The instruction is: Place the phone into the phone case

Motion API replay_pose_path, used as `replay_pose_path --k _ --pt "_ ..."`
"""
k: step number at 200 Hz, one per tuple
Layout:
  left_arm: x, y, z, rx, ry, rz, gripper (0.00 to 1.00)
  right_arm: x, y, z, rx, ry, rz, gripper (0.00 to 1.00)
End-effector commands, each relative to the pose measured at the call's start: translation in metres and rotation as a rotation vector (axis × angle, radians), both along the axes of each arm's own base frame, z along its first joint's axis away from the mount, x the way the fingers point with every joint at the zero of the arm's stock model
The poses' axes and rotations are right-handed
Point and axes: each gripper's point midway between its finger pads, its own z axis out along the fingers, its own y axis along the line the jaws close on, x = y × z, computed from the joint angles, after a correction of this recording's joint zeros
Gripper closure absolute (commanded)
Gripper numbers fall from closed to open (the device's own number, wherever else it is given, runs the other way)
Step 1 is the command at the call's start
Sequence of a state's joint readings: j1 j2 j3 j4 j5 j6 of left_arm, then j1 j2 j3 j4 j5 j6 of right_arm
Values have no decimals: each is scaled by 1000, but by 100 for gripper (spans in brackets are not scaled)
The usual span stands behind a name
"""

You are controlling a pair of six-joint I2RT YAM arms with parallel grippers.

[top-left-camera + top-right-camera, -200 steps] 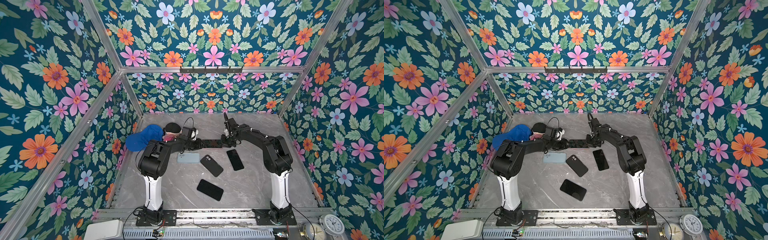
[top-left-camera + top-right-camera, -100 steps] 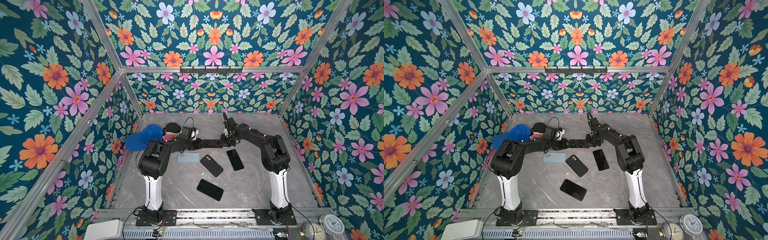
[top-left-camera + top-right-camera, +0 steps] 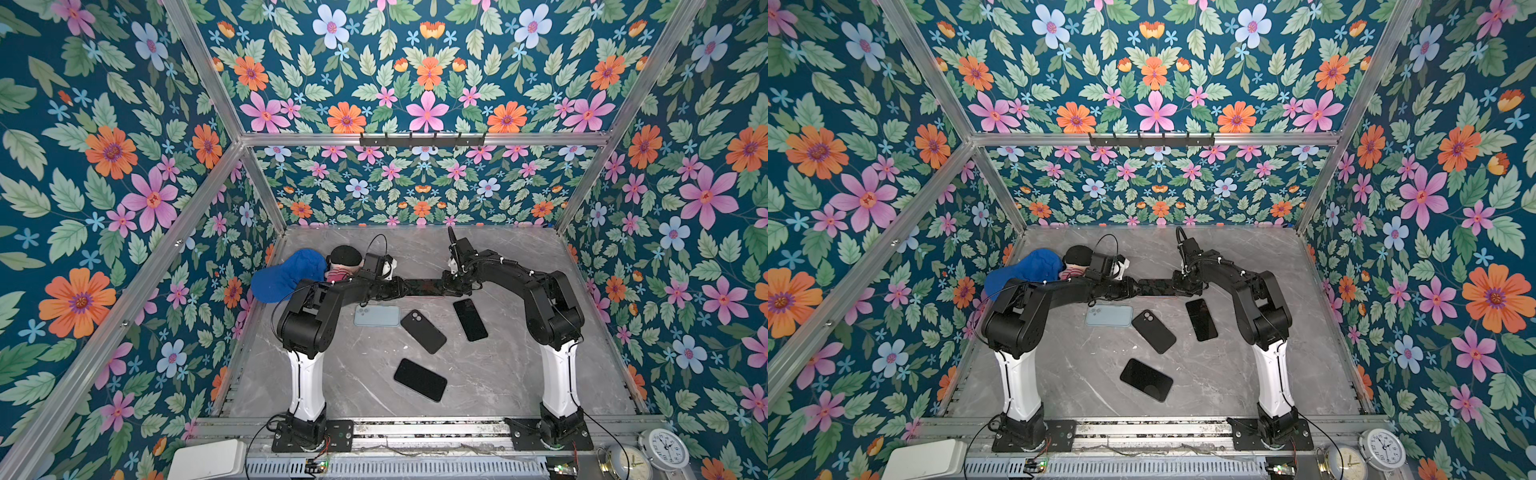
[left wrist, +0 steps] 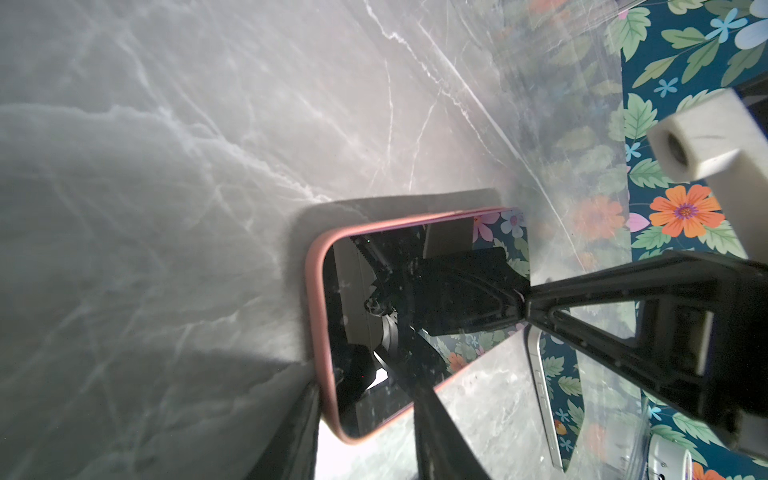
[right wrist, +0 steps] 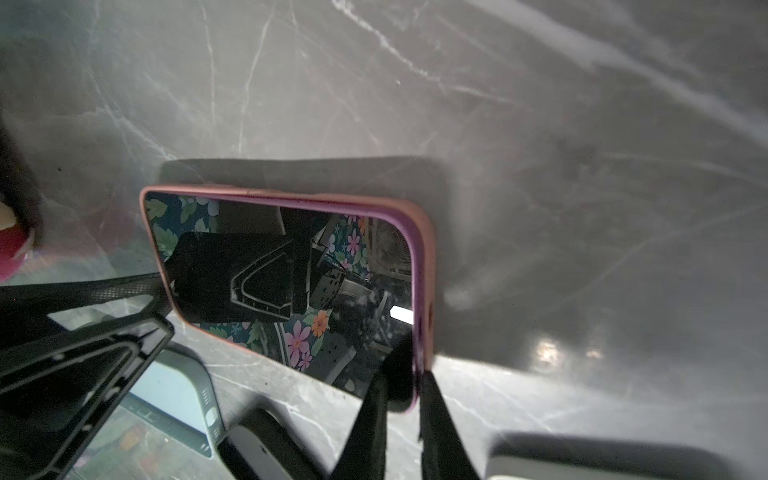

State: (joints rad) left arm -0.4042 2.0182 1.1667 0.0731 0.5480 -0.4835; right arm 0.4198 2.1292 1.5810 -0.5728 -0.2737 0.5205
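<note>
Phone (image 5: 291, 282) in pink case (image 5: 430, 266)

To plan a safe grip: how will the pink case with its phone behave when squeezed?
The pink case looks rubbery, so it probably flexes under the right pincer. The phone has a glossy, mirror-like screen: likely slippery. Flat and thin, it should not roll.

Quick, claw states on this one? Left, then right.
Left claw: part open around one end of the pink-cased phone.
Right claw: closed, pinching the pink-cased phone's opposite end.
</note>
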Motion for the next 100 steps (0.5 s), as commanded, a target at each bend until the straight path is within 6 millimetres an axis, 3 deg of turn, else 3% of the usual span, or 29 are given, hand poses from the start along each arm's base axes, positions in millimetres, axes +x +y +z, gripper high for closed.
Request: replay_pose_path --k 1,100 --pt "-11 7 -17 47 63 3 60 -15 1 -14 2 81 -1 86" --pt "-8 4 -15 32 62 1 60 -29 11 -36 40 134 1 94"
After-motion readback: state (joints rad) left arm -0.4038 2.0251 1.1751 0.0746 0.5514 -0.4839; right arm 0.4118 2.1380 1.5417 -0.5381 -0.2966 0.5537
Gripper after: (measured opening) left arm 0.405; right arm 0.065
